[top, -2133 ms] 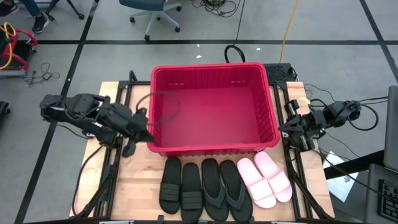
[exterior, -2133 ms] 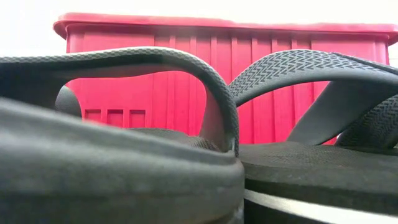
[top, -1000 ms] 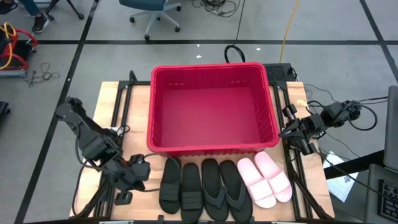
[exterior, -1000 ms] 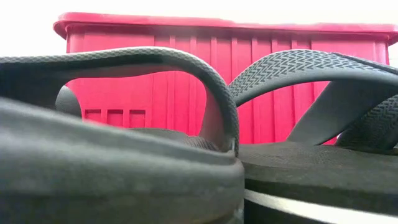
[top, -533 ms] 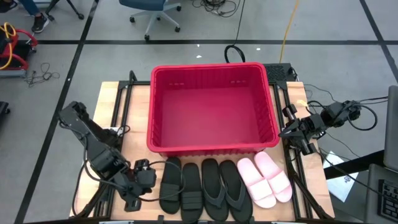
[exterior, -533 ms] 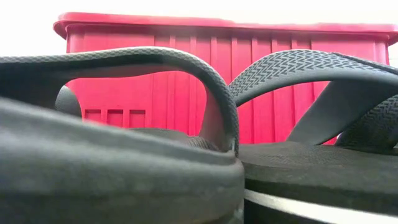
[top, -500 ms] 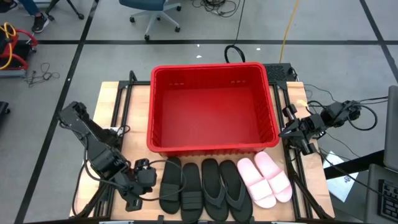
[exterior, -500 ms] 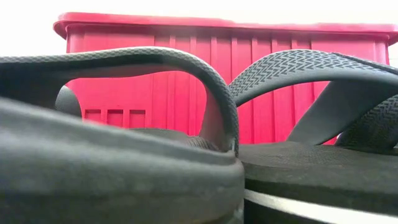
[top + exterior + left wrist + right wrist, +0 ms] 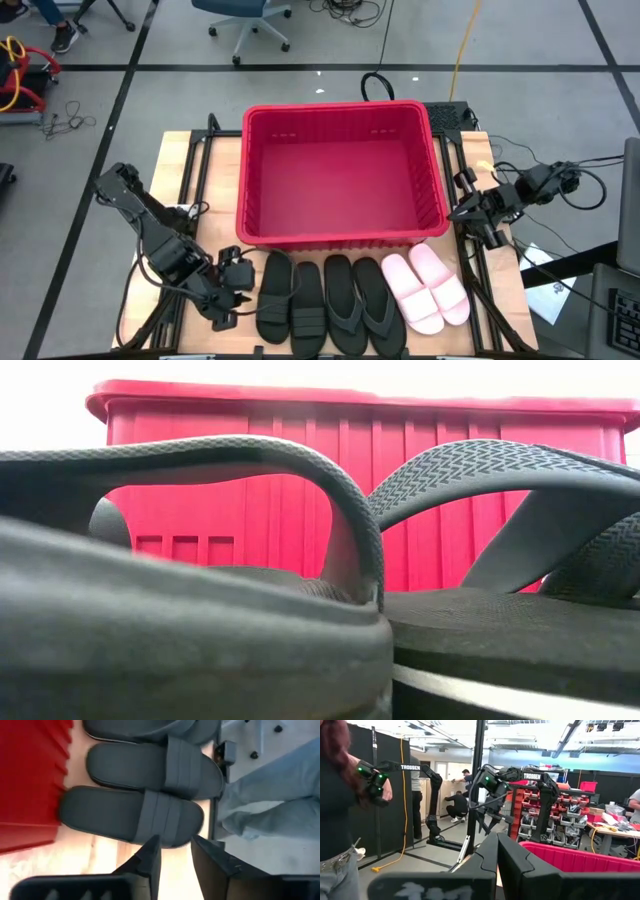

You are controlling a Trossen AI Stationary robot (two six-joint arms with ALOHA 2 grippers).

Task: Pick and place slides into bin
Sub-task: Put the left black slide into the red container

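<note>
The red bin (image 9: pixel 340 170) stands at the table's middle and far side. In front of it, along the near edge, the slides lie sole down in a row: two black wide-strap slides (image 9: pixel 275 297) (image 9: pixel 307 305), two black flip-flops (image 9: pixel 358 303) and two pale pink slides (image 9: pixel 427 288). My left gripper (image 9: pixel 233 287) hangs open just left of the leftmost black slide (image 9: pixel 130 815), its fingers pointing steeply down over that slide's outer edge. My right gripper (image 9: pixel 470 215) waits shut at the table's right edge. The low view shows black straps (image 9: pixel 250 460) close up before the bin (image 9: pixel 300 490).
Bare wood (image 9: pixel 200 200) lies left of the bin. Metal frame rails (image 9: pixel 185 170) run along the table's left and right sides. A person's legs in jeans (image 9: pixel 270 805) stand just beyond the near edge. People and other arms stand in the room behind (image 9: pixel 455 800).
My left gripper has gone toward the table's near edge, closing on the leftmost black slide, and has sunk and tipped slightly. Its fingers have opened. The slides and the bin have stayed in place.
</note>
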